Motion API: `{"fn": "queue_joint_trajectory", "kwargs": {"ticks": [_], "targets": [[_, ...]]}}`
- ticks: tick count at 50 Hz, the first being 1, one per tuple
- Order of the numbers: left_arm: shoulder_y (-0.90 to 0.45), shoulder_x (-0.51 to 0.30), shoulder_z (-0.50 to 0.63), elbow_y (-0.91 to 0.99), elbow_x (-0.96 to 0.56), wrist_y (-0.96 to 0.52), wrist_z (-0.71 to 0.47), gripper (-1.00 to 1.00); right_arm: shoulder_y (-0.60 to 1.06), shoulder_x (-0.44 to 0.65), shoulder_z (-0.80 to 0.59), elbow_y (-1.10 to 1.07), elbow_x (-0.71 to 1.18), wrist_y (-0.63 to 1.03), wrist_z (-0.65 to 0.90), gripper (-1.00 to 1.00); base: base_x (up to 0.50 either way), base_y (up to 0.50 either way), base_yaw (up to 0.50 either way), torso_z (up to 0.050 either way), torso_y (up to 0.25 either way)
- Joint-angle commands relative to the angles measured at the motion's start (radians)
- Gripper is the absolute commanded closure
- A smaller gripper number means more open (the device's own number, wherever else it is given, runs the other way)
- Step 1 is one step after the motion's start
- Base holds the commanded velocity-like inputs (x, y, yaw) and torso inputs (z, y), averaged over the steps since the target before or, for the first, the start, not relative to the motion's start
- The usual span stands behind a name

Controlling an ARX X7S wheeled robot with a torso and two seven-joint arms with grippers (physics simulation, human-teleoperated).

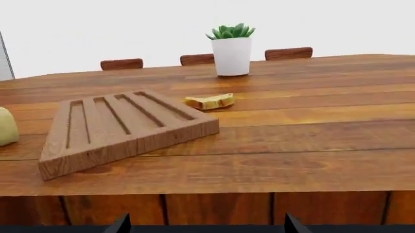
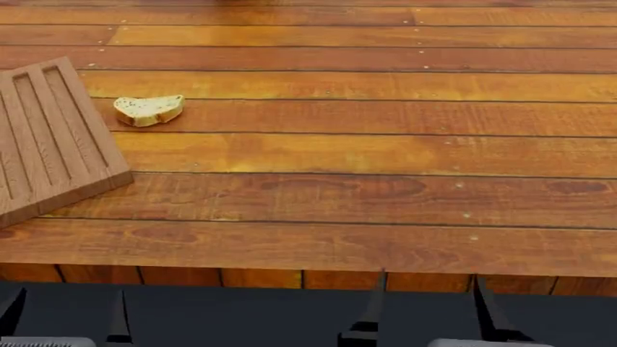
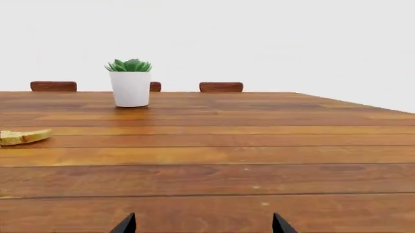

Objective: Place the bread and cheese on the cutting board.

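The brown grooved cutting board [image 2: 48, 137] lies at the table's left [image 1: 123, 126], bare. Just past its far right corner rests the bread [image 2: 149, 109], a speckled crusted slice [image 1: 209, 101], also at the edge of the right wrist view [image 3: 25, 136]. The cheese [image 1: 7, 126], a pale yellow chunk, sits left of the board, cut off by the frame; the head view does not show it. My left gripper [image 2: 66, 314] [image 1: 207, 225] and right gripper [image 2: 429, 307] [image 3: 204, 224] are both open and hold nothing. They hover in front of the table's near edge, well short of the food.
A white pot with a green succulent [image 1: 232, 56] [image 3: 130, 88] stands on the far side of the wooden table [image 2: 366, 195]. Chair backs [image 1: 288, 53] line the far edge. The table's front edge [image 2: 308, 275] runs just ahead of both grippers.
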Motion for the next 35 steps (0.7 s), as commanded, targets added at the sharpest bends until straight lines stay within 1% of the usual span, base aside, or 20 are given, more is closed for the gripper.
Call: {"fn": "queue_joint_trajectory", "kwargs": {"ticks": [1, 4, 6, 9, 10, 11, 12, 13, 15, 18, 19, 27, 35], "targets": [[-0.056, -0.039, 0.014, 0.441, 0.005, -0.407, 0.035, -1.00, 0.087, 0.034, 0.041, -0.448, -0.031, 0.371, 0.040, -1.00, 0.00, 0.00, 0.00, 0.000, 0.000], [-0.150, -0.049, 0.028, 0.534, 0.006, -0.561, 0.040, -1.00, 0.134, 0.051, 0.020, -0.506, -0.040, 0.459, 0.040, -1.00, 0.00, 0.00, 0.00, 0.000, 0.000], [-0.240, -0.051, 0.024, 0.580, 0.003, -0.679, 0.044, -1.00, 0.174, 0.072, -0.004, -0.540, -0.059, 0.540, 0.039, -1.00, 0.00, 0.00, 0.00, 0.000, 0.000], [-0.294, -0.044, 0.023, 0.592, -0.008, -0.750, 0.049, -1.00, 0.223, 0.100, -0.040, -0.575, -0.089, 0.663, 0.049, -1.00, 0.00, 0.00, 0.00, 0.000, 0.000], [-0.299, -0.041, 0.025, 0.579, -0.006, -0.742, 0.043, -1.00, 0.240, 0.137, -0.095, -0.584, -0.111, 0.720, 0.041, -1.00, 0.00, 0.00, 0.00, 0.000, 0.000], [-0.291, -0.010, -0.005, 0.556, -0.018, -0.724, 0.037, -1.00, 0.231, 0.104, -0.058, -0.583, -0.085, 0.731, 0.038, -1.00, 0.00, 0.00, 0.00, 0.000, 0.000], [-0.276, -0.024, 0.020, 0.532, -0.008, -0.695, 0.034, -1.00, 0.224, 0.089, -0.038, -0.580, -0.071, 0.739, 0.035, -1.00, 0.00, 0.00, 0.00, 0.000, 0.000], [-0.248, -0.028, 0.037, 0.505, -0.007, -0.668, 0.035, -1.00, 0.216, 0.101, -0.051, -0.565, -0.079, 0.718, 0.037, -1.00, 0.00, 0.00, 0.00, 0.000, 0.000], [-0.212, -0.021, 0.010, 0.487, -0.032, -0.601, 0.050, -1.00, 0.206, 0.095, -0.034, -0.553, -0.069, 0.709, 0.035, -1.00, 0.00, 0.00, 0.00, 0.000, 0.000], [-0.206, -0.019, -0.031, 0.490, -0.054, -0.618, 0.057, -1.00, 0.206, 0.091, -0.011, -0.556, -0.057, 0.715, 0.031, -1.00, 0.00, 0.00, 0.00, 0.047, 0.000], [-0.207, -0.018, -0.039, 0.492, -0.056, -0.625, 0.055, -1.00, 0.210, 0.101, -0.027, -0.559, -0.064, 0.733, 0.032, -1.00, 0.00, 0.00, 0.00, 0.050, 0.000], [-0.209, -0.021, -0.045, 0.504, -0.072, -0.643, 0.054, -1.00, 0.199, 0.094, 0.011, -0.563, -0.052, 0.722, 0.038, -1.00, 0.00, 0.00, 0.00, 0.050, 0.000], [-0.210, -0.022, -0.077, 0.497, -0.089, -0.654, 0.049, -1.00, 0.193, 0.102, 0.013, -0.561, -0.048, 0.725, 0.038, -1.00, 0.00, 0.00, 0.00, 0.050, 0.000]]}}
